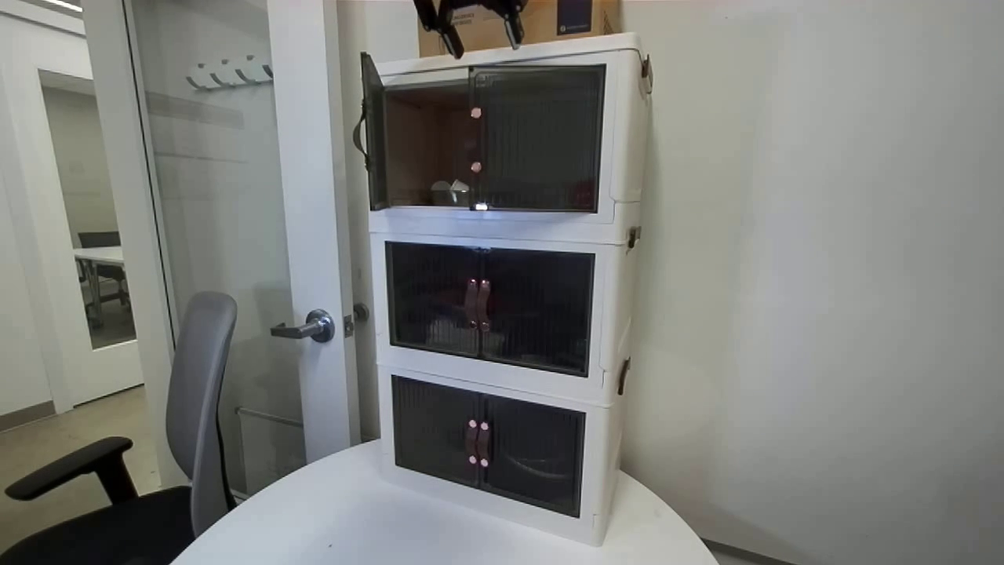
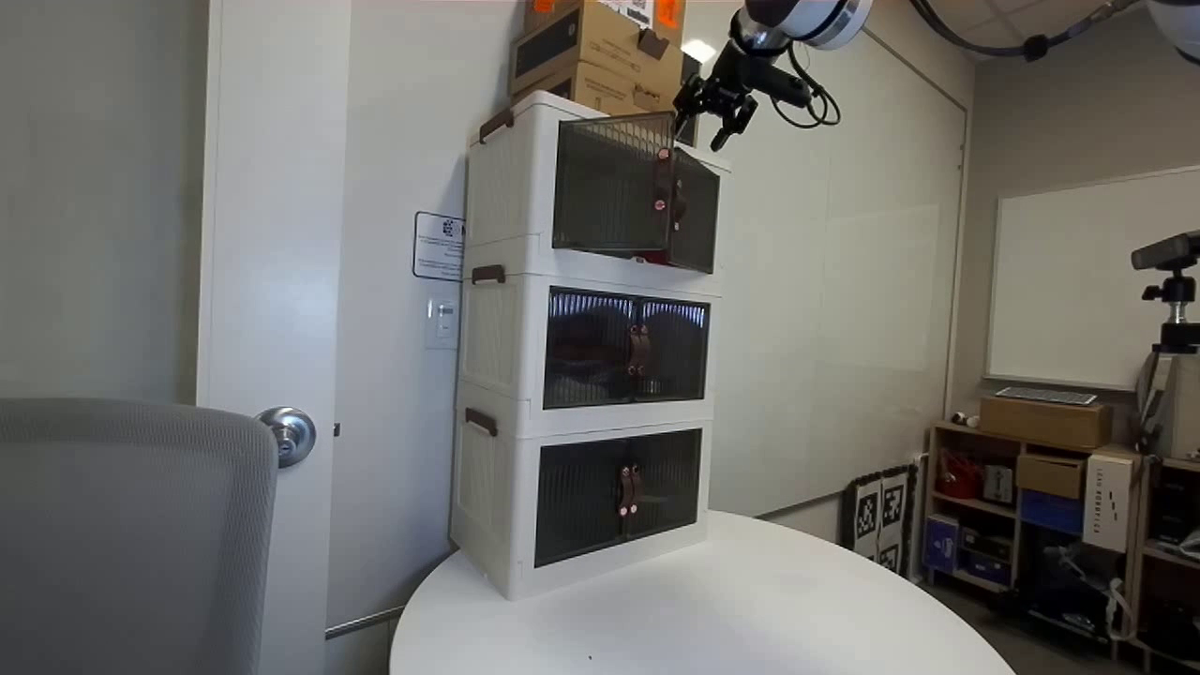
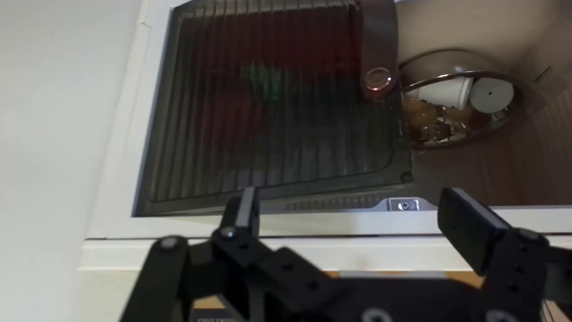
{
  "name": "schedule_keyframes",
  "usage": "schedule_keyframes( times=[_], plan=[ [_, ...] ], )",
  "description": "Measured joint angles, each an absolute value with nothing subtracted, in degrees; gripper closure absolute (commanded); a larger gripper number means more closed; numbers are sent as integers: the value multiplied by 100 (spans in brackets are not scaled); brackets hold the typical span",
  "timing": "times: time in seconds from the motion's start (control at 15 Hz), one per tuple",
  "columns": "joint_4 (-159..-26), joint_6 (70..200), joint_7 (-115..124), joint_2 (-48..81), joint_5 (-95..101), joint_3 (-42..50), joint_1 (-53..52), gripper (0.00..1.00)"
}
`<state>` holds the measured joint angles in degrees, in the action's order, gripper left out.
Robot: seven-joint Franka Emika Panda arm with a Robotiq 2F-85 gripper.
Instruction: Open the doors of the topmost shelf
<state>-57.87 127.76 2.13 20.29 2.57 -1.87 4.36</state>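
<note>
Both exterior views show the white cabinet [image 1: 494, 377] whole, the wide-swung door [image 1: 377, 137] of its topmost shelf [image 1: 623, 141] standing out from the front. The wrist view looks past the ajar door [image 3: 277, 129] at a bowl [image 3: 451, 62] of white pieces [image 3: 447, 93] inside the cabinet; an exterior view hides that bowl behind the wide-swung door but shows boxes [image 2: 609, 47] stacked atop the cabinet.

The jaws stand apart near the cabinet's upper front edge, with most of each door lower down; in the wrist view the ajar door's free corner appears just past the gap between them. Touching or clear, I cannot tell.

The cabinet rests on a round white desk [image 1: 337, 510], near a grey chair [image 1: 196, 377]; an exterior view also takes in a whiteboard [image 2: 1097, 281] well apart from it.
</note>
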Motion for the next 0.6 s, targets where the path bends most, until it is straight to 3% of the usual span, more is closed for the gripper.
schedule_keyframes(
  times=[0.6],
  plan=[
    [-3706, 11712, 831, 3365, 1187, 186, 36, 0]
  ],
)
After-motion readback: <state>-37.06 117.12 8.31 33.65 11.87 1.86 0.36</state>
